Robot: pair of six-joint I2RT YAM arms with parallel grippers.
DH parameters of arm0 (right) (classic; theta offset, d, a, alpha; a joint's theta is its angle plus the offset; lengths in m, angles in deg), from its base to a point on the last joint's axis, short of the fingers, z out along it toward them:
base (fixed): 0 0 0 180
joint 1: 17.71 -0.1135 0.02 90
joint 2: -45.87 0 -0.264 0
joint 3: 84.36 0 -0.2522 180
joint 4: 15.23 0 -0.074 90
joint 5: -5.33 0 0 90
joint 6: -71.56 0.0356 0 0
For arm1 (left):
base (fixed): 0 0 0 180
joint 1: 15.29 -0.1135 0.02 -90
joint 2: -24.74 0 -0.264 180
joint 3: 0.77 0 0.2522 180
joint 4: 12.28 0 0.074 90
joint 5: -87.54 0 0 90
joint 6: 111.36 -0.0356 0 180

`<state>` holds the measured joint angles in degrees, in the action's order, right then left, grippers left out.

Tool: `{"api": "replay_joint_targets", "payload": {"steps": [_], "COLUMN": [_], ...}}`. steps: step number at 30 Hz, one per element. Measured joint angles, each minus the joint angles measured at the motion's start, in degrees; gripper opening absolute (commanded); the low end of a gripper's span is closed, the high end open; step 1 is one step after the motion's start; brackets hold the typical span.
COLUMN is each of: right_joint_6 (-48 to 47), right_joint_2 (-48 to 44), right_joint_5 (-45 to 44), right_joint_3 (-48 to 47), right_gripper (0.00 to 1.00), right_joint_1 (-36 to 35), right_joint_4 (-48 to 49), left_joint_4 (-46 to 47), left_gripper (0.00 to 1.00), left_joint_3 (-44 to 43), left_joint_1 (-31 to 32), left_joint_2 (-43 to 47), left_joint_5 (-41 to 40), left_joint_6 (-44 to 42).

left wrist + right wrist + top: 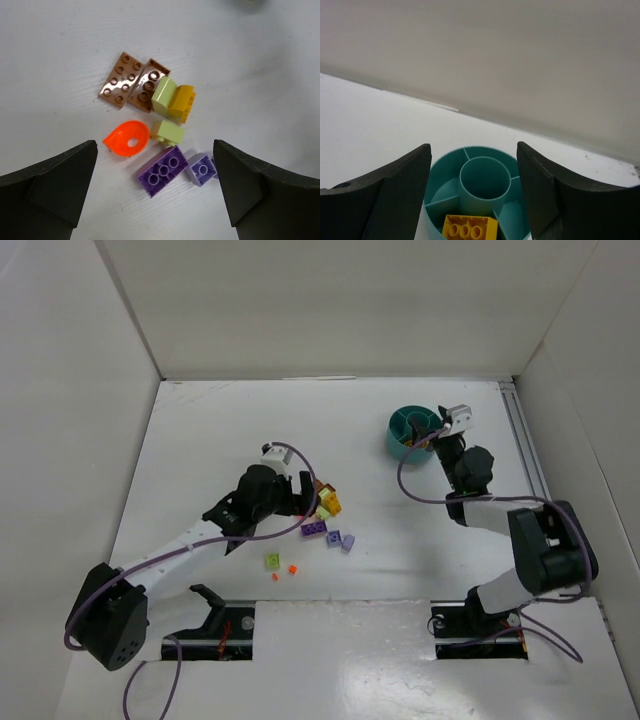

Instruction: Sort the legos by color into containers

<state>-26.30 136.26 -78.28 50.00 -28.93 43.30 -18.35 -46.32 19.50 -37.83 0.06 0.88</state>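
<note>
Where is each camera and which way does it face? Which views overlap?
Top external: above and behind the robot, looking down at the white table; left arm and right arm show.
Left wrist: straight down at the pile of small plastic bricks; open left jaws in the bottom corners.
Right wrist: forward and down over the round teal divided plastic dish holding a yellow brick; open right jaws either side.
Shared: top and left wrist, the pile; top and right wrist, the dish.

White table (200,440), scattered legos (314,529), teal dish (397,432)
</note>
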Motion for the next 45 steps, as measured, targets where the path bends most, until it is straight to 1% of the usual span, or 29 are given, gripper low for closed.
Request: {"api": "replay_joint_targets", "payload": {"steps": [1,4,8,10,13,15,19,22,24,31,36,37,41,43,45], "right_joint_6": [-0.31,-1.79,-3.37,-3.37,-3.37,-3.39,-3.04,-2.27,-1.77,-0.87,-0.35,-0.17,0.35,0.59,0.7], "right_joint_2": [-2.6,-10.88,-21.92,-27.54,-35.89,-40.85,-48.04,-50.8,-51.71,-52.81,-53.18,-53.11,-52.33,-52.04,-52.04], "right_joint_5": [0.0,-0.66,-2.16,-2.36,-3.13,-5.01,-10.62,-15.61,-18.84,-29.9,-34.53,-35.12,-36.85,-37.38,-37.88], "right_joint_3": [0.0,-0.04,-0.13,0.87,3.52,4.57,4.83,4.83,4.83,4.81,4.68,4.66,4.61,4.61,4.61], "right_gripper": [0.78,0.78,0.78,0.78,0.78,0.78,0.78,0.78,0.78,0.78,0.78,0.78,0.78,0.78,0.78], "right_joint_1": [0.0,-0.15,-1.16,-1.7,-2.67,-3.89,-6.86,-8.92,-10.32,-15.28,-16.65,-16.7,-16.74,-16.76,-16.79], "right_joint_4": [-1.46,-8.92,-23.21,-29.24,-37.33,-43.21,-52.98,-58.9,-62.51,-73.22,-75.97,-76.24,-76.96,-77.46,-77.99], "left_joint_4": [-0.22,-0.85,-1.6,-1.95,-4.44,-5.88,-9.03,-11.08,-12.57,-16.79,-17.92,-17.94,-17.68,-17.64,-17.51], "left_gripper": [1.0,1.0,1.0,1.0,0.98,0.94,0.94,0.89,0.88,0.81,0.75,0.75,0.71,0.71,0.68], "left_joint_3": [-0.92,-5.44,-11.58,-13.2,-14.1,-14.32,-17.46,-21.64,-24.3,-26.01,-26.23,-26.27,-26.29,-26.29,-26.29], "left_joint_1": [0.46,4.33,9.62,9.97,8.39,7.3,6.73,6.62,5.97,4.17,4.15,4.15,4.15,4.15,4.15], "left_joint_2": [-0.5,-3.89,-10.75,-13.64,-15.78,-16.06,-17.88,-21.4,-24.87,-29.59,-29.64,-29.64,-30.45,-31.36,-32.5], "left_joint_5": [0.04,-1.38,-3.74,-5.25,-7.54,-9.11,-10.82,-11.52,-11.39,-9.81,-8.13,-7.74,-6.93,-6.73,-6.58], "left_joint_6": [-0.26,-0.87,-0.94,0.85,5.99,10.12,17.29,22.27,25.42,31.23,33.81,34.14,35.3,35.6,35.8]}}
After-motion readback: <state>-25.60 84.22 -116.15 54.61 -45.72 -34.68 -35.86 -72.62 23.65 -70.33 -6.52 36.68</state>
